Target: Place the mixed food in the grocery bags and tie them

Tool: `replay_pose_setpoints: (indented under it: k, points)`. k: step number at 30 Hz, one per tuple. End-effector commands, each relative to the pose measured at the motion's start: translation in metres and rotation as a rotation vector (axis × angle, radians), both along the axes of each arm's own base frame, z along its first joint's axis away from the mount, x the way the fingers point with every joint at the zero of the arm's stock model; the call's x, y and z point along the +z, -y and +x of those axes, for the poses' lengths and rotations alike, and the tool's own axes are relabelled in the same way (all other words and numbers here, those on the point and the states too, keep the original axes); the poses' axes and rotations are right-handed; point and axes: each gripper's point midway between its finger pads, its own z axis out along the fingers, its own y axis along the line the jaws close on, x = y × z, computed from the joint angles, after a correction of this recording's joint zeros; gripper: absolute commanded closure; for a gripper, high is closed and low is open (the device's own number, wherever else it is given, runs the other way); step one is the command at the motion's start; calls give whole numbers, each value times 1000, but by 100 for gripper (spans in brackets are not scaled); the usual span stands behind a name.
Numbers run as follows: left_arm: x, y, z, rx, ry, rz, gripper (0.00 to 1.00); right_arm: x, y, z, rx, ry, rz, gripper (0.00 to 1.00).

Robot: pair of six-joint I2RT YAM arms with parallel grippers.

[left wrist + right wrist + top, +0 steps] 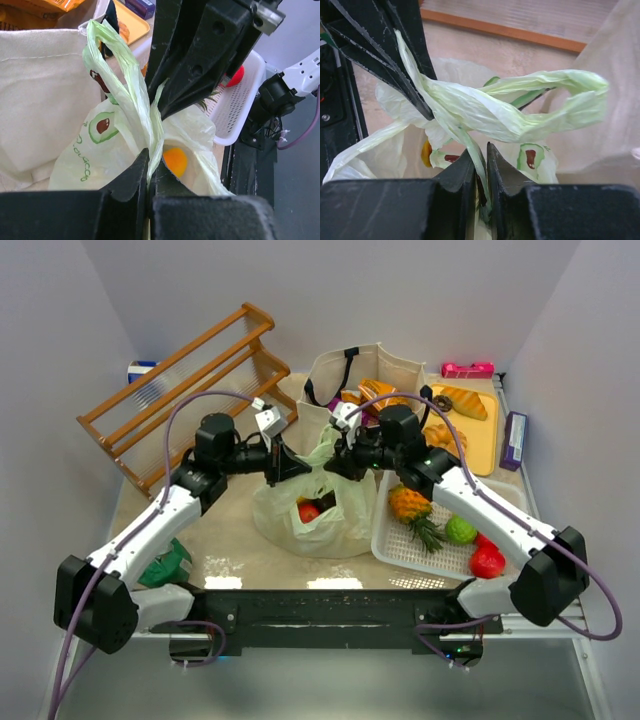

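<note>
Green bag (pixel 275 512) holding red item (pixel 309 511), packets in tote (pixel 390 363)

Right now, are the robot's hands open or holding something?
Left gripper: shut on a handle of the pale green bag.
Right gripper: shut on the same bag's twisted plastic.

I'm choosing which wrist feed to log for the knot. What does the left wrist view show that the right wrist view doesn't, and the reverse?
Only the left wrist view shows the white basket with a red fruit in it, and the yellow tray behind. Only the right wrist view shows the wooden rack across the top. Both show the green bag with its avocado print. Both also show the left gripper and the right gripper, each shut on a twisted strip of the bag, close together.
</note>
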Motion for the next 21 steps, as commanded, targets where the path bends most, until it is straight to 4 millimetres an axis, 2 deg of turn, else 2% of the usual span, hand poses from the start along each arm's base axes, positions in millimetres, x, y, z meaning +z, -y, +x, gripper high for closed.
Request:
replay_pose_setpoints:
  k: [1, 3, 5, 8, 10, 11, 12, 13, 14, 15, 16, 18, 21]
  points:
    - [19, 1, -14, -58, 70, -52, 100, 24, 30, 36, -218, 93, -8, 84]
    - [26, 0, -16, -52, 95, -70, 100, 20, 35, 40, -240, 76, -6, 85]
    - [28, 0, -19, -51, 106, -82, 100, 24, 34, 39, -242, 90, 16, 84]
    - [29, -1, -20, -49, 106, -87, 100, 29, 37, 34, -250, 80, 28, 77]
    - [28, -3, -14, -5, 113, -84, 100, 35, 36, 25, -236, 64, 52, 68]
    - [29, -5, -12, 13, 119, -81, 100, 43, 39, 17, -228, 62, 66, 64]
    - [28, -7, -8, 38, 122, -72, 100, 48, 36, 8, -202, 38, 92, 55]
    - [29, -7, -7, 41, 124, -67, 100, 52, 37, 3, -199, 32, 110, 51]
    - [27, -8, -7, 42, 124, -58, 100, 67, 40, -5, -197, 50, 145, 47]
    - [26, -8, -6, 42, 121, -57, 100, 72, 40, -7, -222, 21, 179, 39]
    - [24, -7, -8, 35, 112, -57, 100, 78, 42, -8, -243, 17, 201, 36]
    - [25, -6, -9, 26, 112, -60, 100, 98, 43, -6, -274, 0, 261, 32]
    - [26, -6, -10, 24, 119, -62, 100, 112, 36, 3, -303, -59, 322, 32]
